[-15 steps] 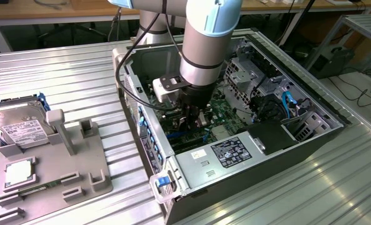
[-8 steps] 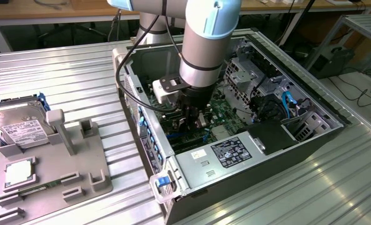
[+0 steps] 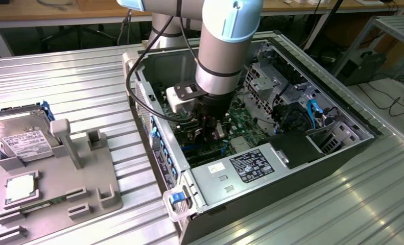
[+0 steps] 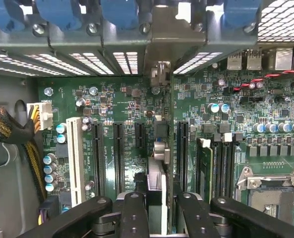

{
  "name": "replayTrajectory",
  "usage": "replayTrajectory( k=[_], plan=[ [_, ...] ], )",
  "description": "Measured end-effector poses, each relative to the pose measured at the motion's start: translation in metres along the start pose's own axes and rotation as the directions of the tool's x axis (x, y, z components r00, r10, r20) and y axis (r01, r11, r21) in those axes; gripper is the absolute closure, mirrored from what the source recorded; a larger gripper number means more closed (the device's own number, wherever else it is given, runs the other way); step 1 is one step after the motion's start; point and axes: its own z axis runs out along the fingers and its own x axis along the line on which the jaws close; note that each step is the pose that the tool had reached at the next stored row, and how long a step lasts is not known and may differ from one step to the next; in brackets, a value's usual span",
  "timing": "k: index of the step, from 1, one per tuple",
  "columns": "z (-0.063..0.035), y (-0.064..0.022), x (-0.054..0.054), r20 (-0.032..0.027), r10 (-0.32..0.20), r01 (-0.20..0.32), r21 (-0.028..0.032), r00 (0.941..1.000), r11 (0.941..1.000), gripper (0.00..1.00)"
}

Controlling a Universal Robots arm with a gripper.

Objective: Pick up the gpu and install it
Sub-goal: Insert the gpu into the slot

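Gripper (image 4: 157, 208) fingers clamp the gpu (image 4: 159, 168) edge-on, its bracket toward twelve o'clock, lining the card up over a motherboard (image 4: 112, 114) expansion slot.

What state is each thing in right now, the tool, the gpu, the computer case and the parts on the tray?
tool: lowered inside the case, shut on the gpu
gpu: held edge-on, upright over the motherboard slots
computer case: lying on its side, side panel off, open
hard drive: resting in the grey tray, tilted
grey tray: flat on the table
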Motion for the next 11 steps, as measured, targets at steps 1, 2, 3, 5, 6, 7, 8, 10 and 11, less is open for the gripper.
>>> replayTrajectory(
  k=[1,2,3,5,6,7,8,10,11],
  plan=[
    [-0.0015,-0.0001,0.0,-0.0013,0.0,0.0,-0.0002,1.0,1.0,0.72],
    [-0.0026,-0.0001,0.0001,-0.0027,0.0,0.0,-0.0006,1.0,1.0,0.72],
    [-0.0027,-0.0001,0.0001,-0.0025,0.0,0.0,-0.0005,1.0,1.0,0.72],
    [-0.0026,-0.0001,0.0,-0.0025,0.0,0.0,-0.0004,1.0,1.0,0.72],
    [-0.0027,0.0,0.0001,-0.0026,0.0,0.0,-0.0005,1.0,1.0,0.72],
    [-0.0028,0.0,0.0,-0.0027,0.0,0.0,-0.0005,1.0,1.0,0.72],
    [-0.0028,0.0,-0.0005,-0.0028,0.0,0.0,-0.0006,1.0,1.0,0.72],
    [-0.0027,0.0,-0.0012,-0.0027,0.0,0.0,-0.0005,1.0,1.0,0.72],
    [-0.0026,0.0,-0.0012,-0.0028,0.0,0.0,-0.0006,1.0,1.0,0.72]
  ],
)
